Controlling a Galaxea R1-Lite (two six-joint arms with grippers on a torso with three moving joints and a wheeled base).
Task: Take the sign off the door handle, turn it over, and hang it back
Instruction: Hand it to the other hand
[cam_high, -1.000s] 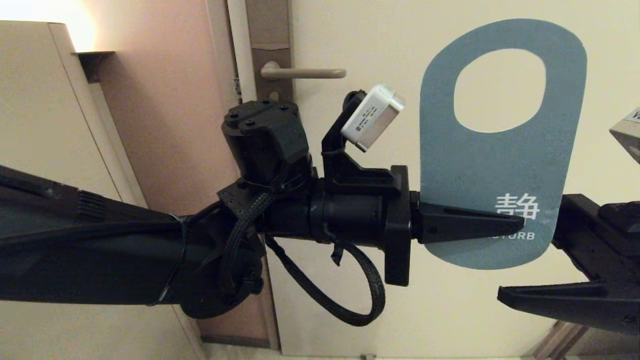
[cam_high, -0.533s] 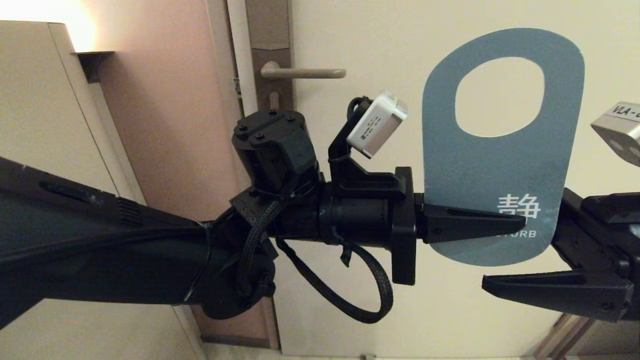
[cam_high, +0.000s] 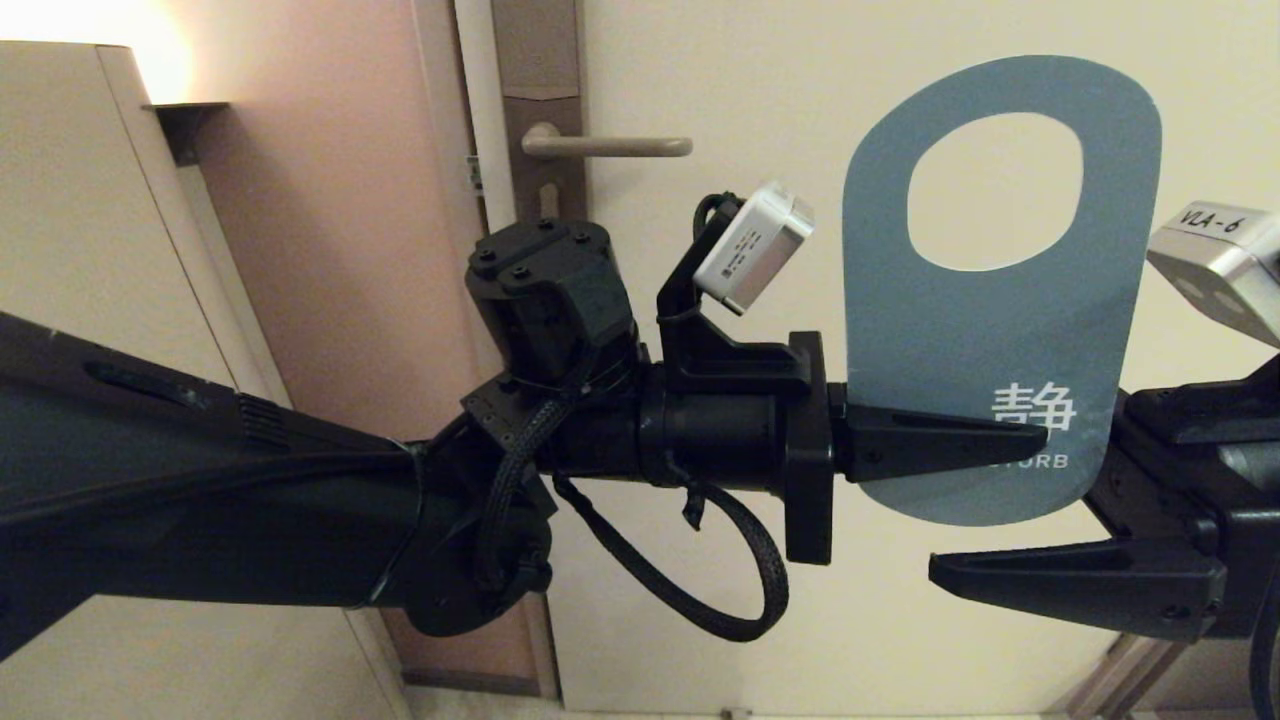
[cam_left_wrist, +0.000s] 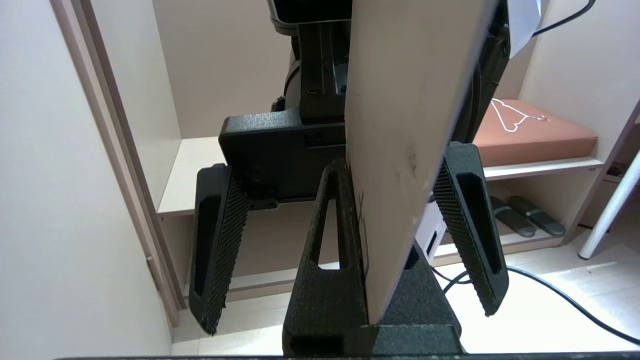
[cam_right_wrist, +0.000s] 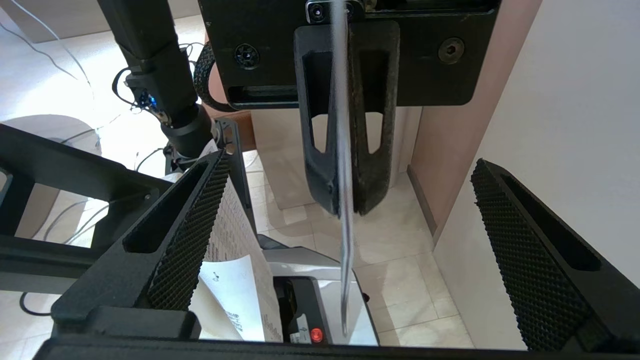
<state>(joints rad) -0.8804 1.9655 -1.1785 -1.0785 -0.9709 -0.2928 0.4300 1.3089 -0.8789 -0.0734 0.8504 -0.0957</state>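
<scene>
Head view: the left gripper (cam_high: 1035, 432) reaches across the middle, its two black fingers pressed together on the lower part of the sign (cam_high: 985, 330), holding it upright in the air in front of a cream door (cam_high: 800, 80). The sign's blue-grey face with white lettering looks toward the camera, and its big oval hole is at the top. The sign hangs well apart from the door handle (cam_high: 606, 146), a beige lever that sits bare and level on its brown backplate, up and to the left.

From the right edge comes the right gripper (cam_high: 1010, 500), its jaws spread wide with nothing between them but the sign's lower right edge; one finger (cam_high: 1060, 580) lies just below the sign's rounded bottom, not touching it.

Right wrist view shows the sign (cam_right_wrist: 343, 210) edge-on, pinched by the left gripper's fingers, with the right gripper's textured pads (cam_right_wrist: 185, 235) standing clear on both sides of it.
</scene>
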